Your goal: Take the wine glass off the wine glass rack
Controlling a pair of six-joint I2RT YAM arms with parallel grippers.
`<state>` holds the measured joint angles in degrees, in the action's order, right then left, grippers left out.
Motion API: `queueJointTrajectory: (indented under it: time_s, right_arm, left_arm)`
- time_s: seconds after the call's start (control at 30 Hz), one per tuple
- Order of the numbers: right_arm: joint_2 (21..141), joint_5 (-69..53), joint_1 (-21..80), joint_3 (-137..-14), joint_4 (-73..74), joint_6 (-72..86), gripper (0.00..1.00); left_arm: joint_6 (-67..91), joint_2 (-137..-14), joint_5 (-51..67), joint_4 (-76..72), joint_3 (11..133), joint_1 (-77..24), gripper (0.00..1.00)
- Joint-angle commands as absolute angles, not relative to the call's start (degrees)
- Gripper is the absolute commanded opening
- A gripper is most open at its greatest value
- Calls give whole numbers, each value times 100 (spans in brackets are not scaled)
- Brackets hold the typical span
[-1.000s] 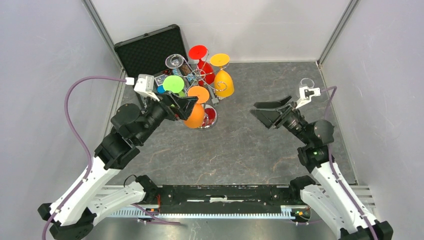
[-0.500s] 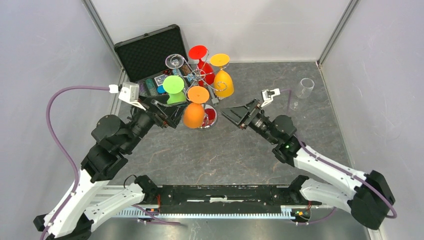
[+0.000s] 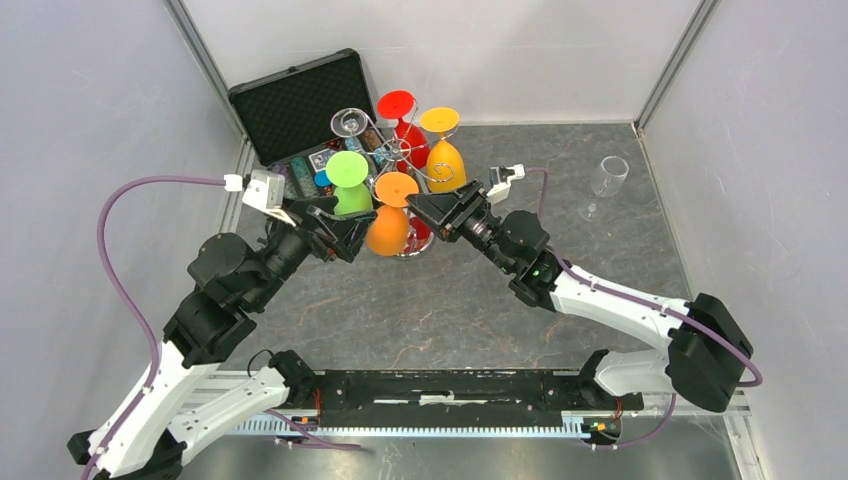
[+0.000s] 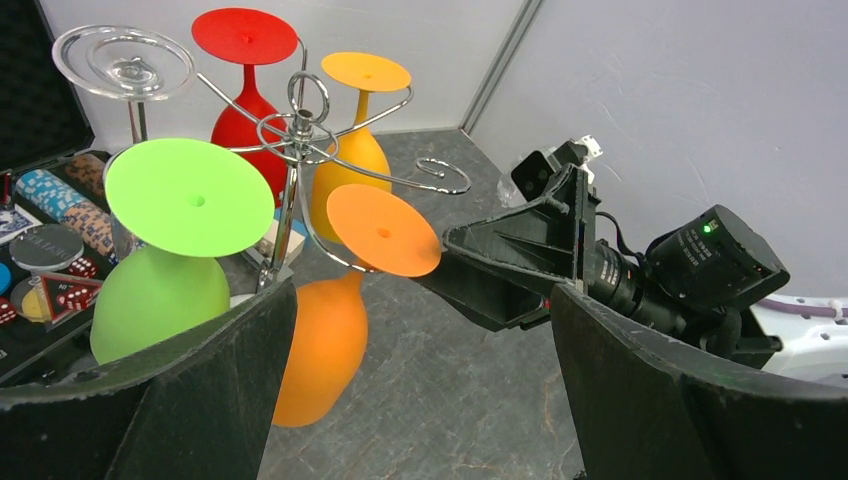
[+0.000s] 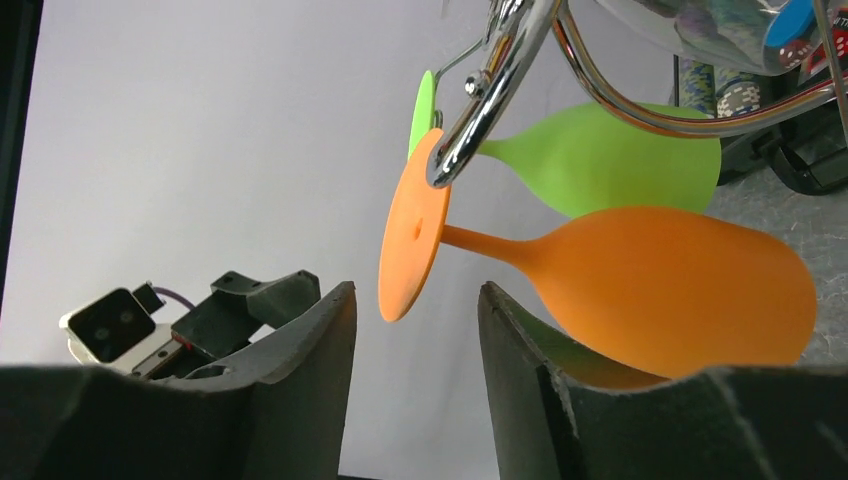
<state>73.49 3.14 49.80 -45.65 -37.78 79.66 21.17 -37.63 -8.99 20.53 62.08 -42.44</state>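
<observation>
Top external view: the grey stone-patterned bench [image 3: 480, 300] fills the floor of the cell. An open black case [image 3: 290, 105] lies at its far-left corner. Just in front of the case stands the wine glass rack [image 3: 400, 150], its curled wire arms carrying glasses upside down by their feet.

The left end effector [image 3: 348, 230] sits close on the rack's left side, released, with its jaws spread wide and nothing between them. The right end effector [image 3: 418, 215] reaches in from the rack's right side. Its jaws are parted by a narrow gap and hold nothing.

The orange wine glass [image 3: 388, 232] hangs on the rack's near arm, bowl down, between the two end effectors. In the right wrist view the near edge of its round foot [image 5: 410, 240] lies between the fingertips.

A green glass [image 3: 347, 168], a red glass [image 3: 397, 104], a yellow glass [image 3: 448, 168] and a clear glass [image 3: 349, 123] hang on the other arms. Another clear glass [image 3: 608, 180] stands on the bench, well apart at the right wall.
</observation>
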Motion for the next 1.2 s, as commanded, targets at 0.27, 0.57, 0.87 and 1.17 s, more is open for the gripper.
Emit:
queueJointTrajectory:
  time_s: [0.27,0.57,0.87,1.17]
  right_arm:
    - [7530,1277,5045,-5239,-3316,7878,46]
    - [7752,1253,5046,-5546,-2927,8006,34]
    - [7613,1446,5047,-5519,-2900,8043,3]
    - [7616,1642,5045,-5707,-3064,7998,0]
  left_arm:
    - [1888,-3888,-817,1978,6258,-4210,100]
    - [1924,-3796,-866,1978,6182,-4210,100]
    - [1933,-3675,-923,1986,6110,-4210,100]
    - [1969,-3635,-927,1986,6092,-4214,100]
